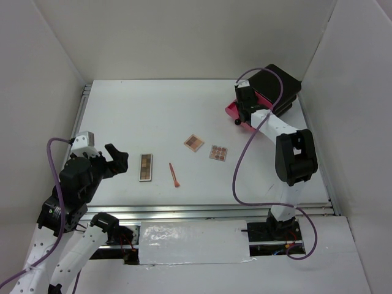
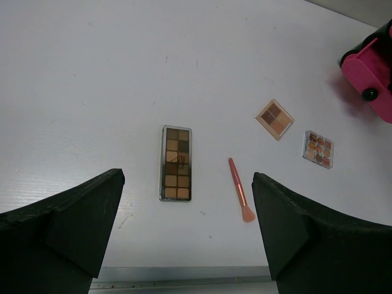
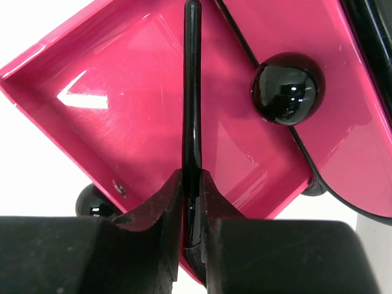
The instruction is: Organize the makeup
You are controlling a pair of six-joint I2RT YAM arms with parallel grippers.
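My right gripper (image 3: 192,184) is shut on a thin black makeup brush, which points out over an open pink drawer (image 3: 116,116). From above, that gripper (image 1: 244,115) hangs at the drawer (image 1: 231,110) of the black box (image 1: 282,86). On the table lie a narrow brown eyeshadow palette (image 1: 145,167) (image 2: 177,163), an orange brush (image 1: 174,175) (image 2: 239,190) and two small square palettes (image 1: 193,143) (image 1: 218,152) (image 2: 274,119) (image 2: 318,149). My left gripper (image 1: 116,160) (image 2: 187,211) is open, above the table's near edge, short of the long palette and holding nothing.
Round black knobs (image 3: 286,87) sit on the pink drawer fronts. White walls close in the table on the left, back and right. A metal rail (image 2: 184,275) runs along the near edge.
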